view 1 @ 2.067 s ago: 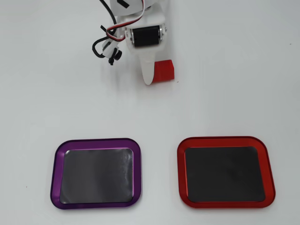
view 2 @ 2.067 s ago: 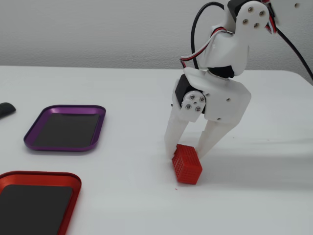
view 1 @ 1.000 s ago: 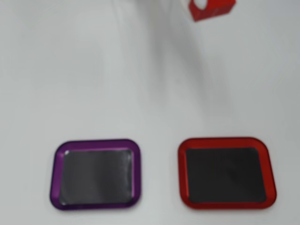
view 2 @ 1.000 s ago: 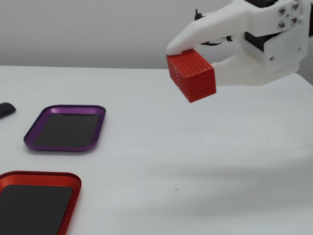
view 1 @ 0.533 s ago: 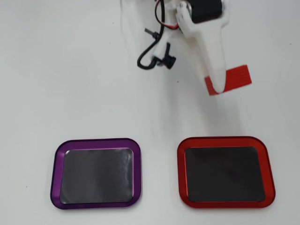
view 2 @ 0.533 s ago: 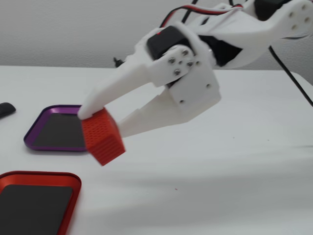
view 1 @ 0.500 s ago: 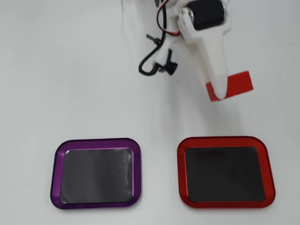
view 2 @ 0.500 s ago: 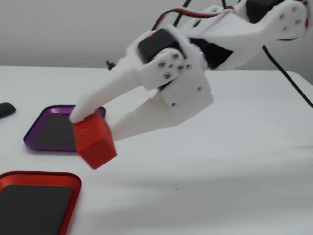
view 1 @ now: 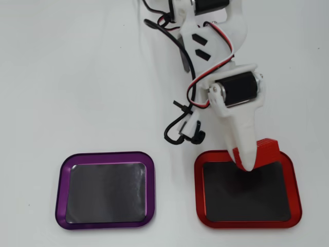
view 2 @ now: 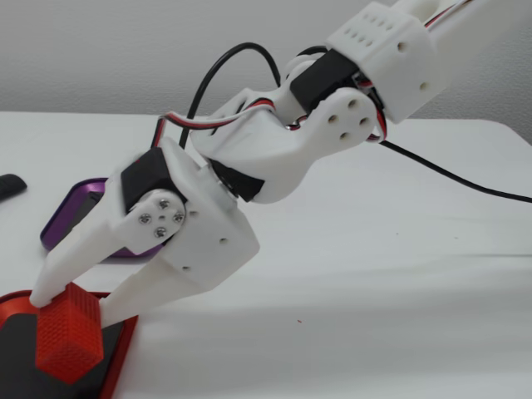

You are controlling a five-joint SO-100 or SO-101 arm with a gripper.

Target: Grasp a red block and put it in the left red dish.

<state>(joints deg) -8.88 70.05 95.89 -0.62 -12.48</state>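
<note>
Over the red dish the arm slants down — pincer clamping the red block.

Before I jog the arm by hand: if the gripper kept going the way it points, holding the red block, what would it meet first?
Most likely the red dish: the gripper, shut on the red block, points down at its black inside. Height above it is unclear.

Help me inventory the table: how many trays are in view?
2. In the overhead view, the purple-rimmed tray lies lower left, the red dish lower right under the gripper.
</note>
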